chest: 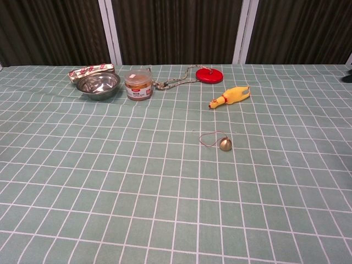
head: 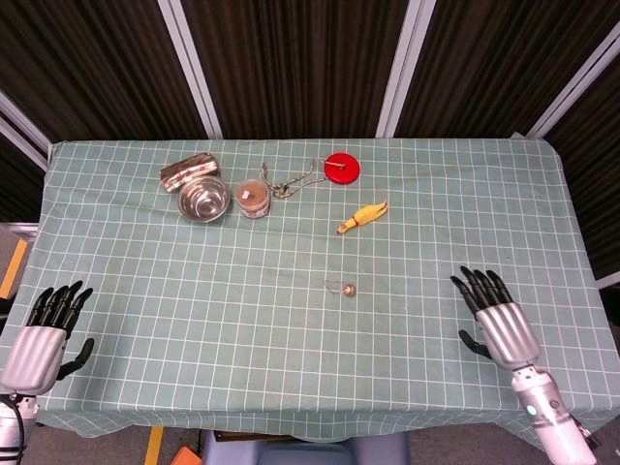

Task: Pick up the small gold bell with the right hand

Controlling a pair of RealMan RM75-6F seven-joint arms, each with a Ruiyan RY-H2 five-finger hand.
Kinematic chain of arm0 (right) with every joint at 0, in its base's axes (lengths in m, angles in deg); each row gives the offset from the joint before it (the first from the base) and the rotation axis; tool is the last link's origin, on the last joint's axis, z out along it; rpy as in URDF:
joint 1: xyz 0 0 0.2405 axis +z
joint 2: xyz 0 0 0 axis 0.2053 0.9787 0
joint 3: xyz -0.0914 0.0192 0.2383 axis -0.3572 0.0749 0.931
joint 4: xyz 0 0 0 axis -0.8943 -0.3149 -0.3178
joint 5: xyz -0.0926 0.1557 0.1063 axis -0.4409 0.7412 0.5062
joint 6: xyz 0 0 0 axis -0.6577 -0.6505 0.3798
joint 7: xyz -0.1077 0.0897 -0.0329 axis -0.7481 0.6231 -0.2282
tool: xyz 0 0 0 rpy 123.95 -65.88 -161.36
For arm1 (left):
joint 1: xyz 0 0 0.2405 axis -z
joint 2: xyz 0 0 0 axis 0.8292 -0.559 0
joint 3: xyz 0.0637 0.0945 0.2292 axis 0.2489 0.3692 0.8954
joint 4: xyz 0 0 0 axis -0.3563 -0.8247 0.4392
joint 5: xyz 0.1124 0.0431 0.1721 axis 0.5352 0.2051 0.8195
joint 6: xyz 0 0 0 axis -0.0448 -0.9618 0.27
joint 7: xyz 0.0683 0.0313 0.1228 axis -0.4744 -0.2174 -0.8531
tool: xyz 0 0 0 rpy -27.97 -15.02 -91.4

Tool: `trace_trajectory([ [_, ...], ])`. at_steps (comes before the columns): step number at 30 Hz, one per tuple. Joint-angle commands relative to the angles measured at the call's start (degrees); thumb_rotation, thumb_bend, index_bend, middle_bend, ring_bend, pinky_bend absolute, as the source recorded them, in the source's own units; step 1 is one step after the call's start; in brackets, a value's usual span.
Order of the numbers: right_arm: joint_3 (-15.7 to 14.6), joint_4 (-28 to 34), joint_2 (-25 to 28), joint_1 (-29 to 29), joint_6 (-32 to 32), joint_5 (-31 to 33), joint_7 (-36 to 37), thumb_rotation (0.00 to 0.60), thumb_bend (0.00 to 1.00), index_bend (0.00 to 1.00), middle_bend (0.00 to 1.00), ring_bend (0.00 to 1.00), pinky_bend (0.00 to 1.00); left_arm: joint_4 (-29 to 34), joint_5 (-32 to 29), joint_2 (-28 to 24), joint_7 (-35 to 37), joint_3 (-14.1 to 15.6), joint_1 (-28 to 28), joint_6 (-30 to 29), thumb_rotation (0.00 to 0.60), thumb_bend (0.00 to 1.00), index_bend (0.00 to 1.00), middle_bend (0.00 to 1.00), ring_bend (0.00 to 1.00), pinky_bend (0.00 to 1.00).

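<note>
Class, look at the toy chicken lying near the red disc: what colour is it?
The toy chicken is yellow with a red head end; the chest view shows it best.

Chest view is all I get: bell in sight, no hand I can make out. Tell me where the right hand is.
Observer: In the head view the right hand is over the cloth, to the right of the small gold bell and slightly nearer the robot, well apart from it.
Operator: Give me its fingers.
Observer: Spread apart, holding nothing.
Operator: Now the left hand.
Observer: The left hand is at the table's near left corner, empty, fingers extended.
</note>
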Motion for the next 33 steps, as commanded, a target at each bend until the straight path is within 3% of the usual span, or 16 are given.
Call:
trace_trajectory([
  [1,4.0,-3.8,-5.9,8.5,9.6,2.2,-2.4,0.600,0.37,0.15,0.00,0.00,0.00,0.1,0.3,-0.2,0.3,0.2,-0.1,-0.1,0.600,0.41,0.00,0.00,0.00,0.00],
  [4,5.9,-7.5,-10.2,13.2,14.2,3.9,-2.4,0.600,0.37,0.28,0.00,0.00,0.00,0.2,0.1,-0.5,0.9,0.2,-0.1,-0.1,0.600,0.41,0.00,0.00,0.00,0.00],
  [10,6.8,-15.5,-17.9,18.6,16.7,4.2,-1.3,0.600,0.42,0.45,0.01,0.00,0.00,0.1,-0.3,-1.0,2.5,0.0,-0.3,-0.3,0.600,0.41,0.00,0.00,0.00,0.00],
  [21,7.4,-23.5,-24.7,23.1,20.7,8.6,0.2,0.600,0.44,0.55,0.05,0.00,0.00,-0.3,-0.5,-1.3,3.4,-0.2,-0.2,0.0,0.600,0.41,0.00,0.00,0.00,0.00],
  [33,6.6,-28.9,-28.9,25.3,20.4,9.6,3.4,0.600,0.45,0.60,0.10,0.00,0.00,-0.5,-0.7,-1.3,3.6,-0.2,-0.1,0.2,0.600,0.41,0.00,0.00,0.00,0.00],
])
